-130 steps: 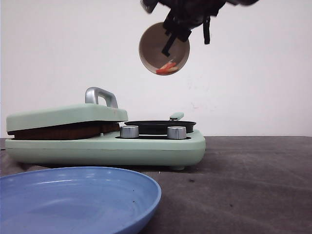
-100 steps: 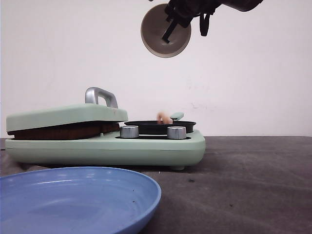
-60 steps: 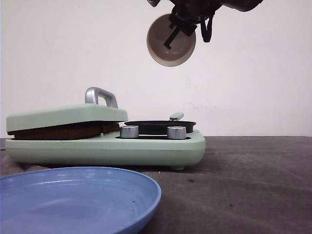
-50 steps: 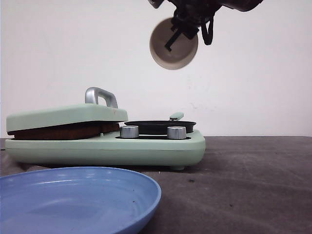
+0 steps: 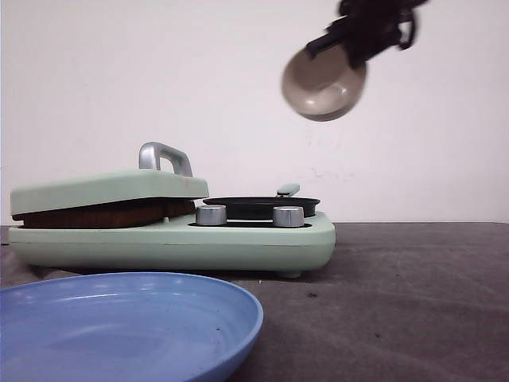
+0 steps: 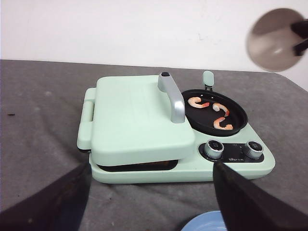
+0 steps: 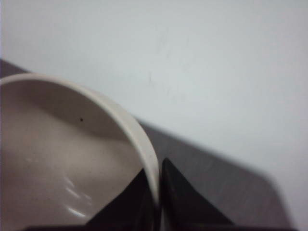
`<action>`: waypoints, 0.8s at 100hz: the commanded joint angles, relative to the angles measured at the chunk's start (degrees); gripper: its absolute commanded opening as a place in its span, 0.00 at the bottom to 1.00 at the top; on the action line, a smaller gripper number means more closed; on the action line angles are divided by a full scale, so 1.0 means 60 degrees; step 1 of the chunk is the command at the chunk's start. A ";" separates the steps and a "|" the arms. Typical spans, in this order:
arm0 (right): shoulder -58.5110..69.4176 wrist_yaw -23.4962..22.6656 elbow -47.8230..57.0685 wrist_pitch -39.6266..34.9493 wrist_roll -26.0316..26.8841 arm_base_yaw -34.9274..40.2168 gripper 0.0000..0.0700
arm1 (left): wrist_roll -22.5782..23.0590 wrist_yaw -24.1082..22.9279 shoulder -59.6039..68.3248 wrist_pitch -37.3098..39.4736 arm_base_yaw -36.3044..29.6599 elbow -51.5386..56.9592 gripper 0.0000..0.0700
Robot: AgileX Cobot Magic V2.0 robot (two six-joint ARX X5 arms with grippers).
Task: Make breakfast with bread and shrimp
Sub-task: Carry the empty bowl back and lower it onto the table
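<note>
Three orange-pink shrimp (image 6: 221,109) lie in the round black pan (image 6: 236,113) of the mint-green breakfast maker (image 5: 171,239). My right gripper (image 5: 354,40) is shut on the rim of the empty beige bowl (image 5: 324,86), holding it high above and to the right of the pan. In the right wrist view the bowl (image 7: 57,163) has its rim pinched by the right gripper (image 7: 156,192). My left gripper (image 6: 151,166) stands open in front of the maker with nothing in it. The bread is hidden under the maker's closed lid (image 6: 134,115).
A blue plate (image 5: 119,326) sits on the grey table in front of the maker, and its edge (image 6: 207,225) shows near my left fingers. Two silver knobs (image 5: 211,215) face front. A white wall stands behind.
The shrimp fell from the tilted bowl into the pan. Since then my right gripper has carried the empty bowl to the right, away from above the pan.
</note>
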 commanded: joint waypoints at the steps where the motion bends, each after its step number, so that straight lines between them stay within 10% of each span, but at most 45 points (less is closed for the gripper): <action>1: -0.0281 -0.0499 0.0189 -0.0852 0.2000 -0.0200 0.00 | 0.0127 0.0033 -0.0004 0.0087 -0.0018 0.0029 0.62; 38: -0.1220 -0.4710 0.0189 -0.5421 0.4040 -0.2484 0.00 | 0.0127 0.0033 -0.0004 0.0084 -0.0018 0.0029 0.62; 80: 0.0208 -0.6645 0.0189 -0.6794 0.4003 -0.3861 0.00 | 0.0127 0.0018 -0.0004 0.0080 -0.0018 0.0029 0.62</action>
